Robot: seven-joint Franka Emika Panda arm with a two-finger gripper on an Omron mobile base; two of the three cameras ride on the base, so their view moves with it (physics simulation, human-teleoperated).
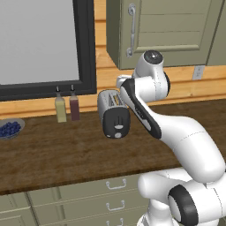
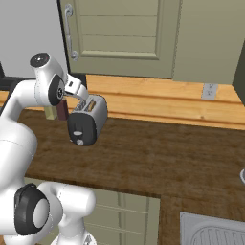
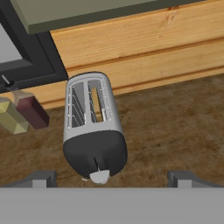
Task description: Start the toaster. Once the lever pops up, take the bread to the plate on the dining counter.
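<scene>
- Left base view: the toaster (image 1: 114,114) stands at mid-frame on the wood counter (image 1: 66,154), its black end panel facing me. My arm crosses just right of it, so my forearm could clip its side as I come down for the lever. Two bottles (image 1: 67,107) stand to its left and a blueberry bowl (image 1: 9,129) sits at the left edge.
- Right base view: the toaster (image 2: 87,119) sits in the left half of the frame and my wrist hides part of it, so I judge my height above it poorly.
- Hand view: my pincer (image 3: 111,178) is released, its tips spread wide at the bottom edge to either side of the black panel. The bread (image 3: 97,104) is a tan strip in the right slot. The pale lever (image 3: 99,176) sits low and small between my tips; I could slide off it or tip the toaster (image 3: 93,124).
</scene>
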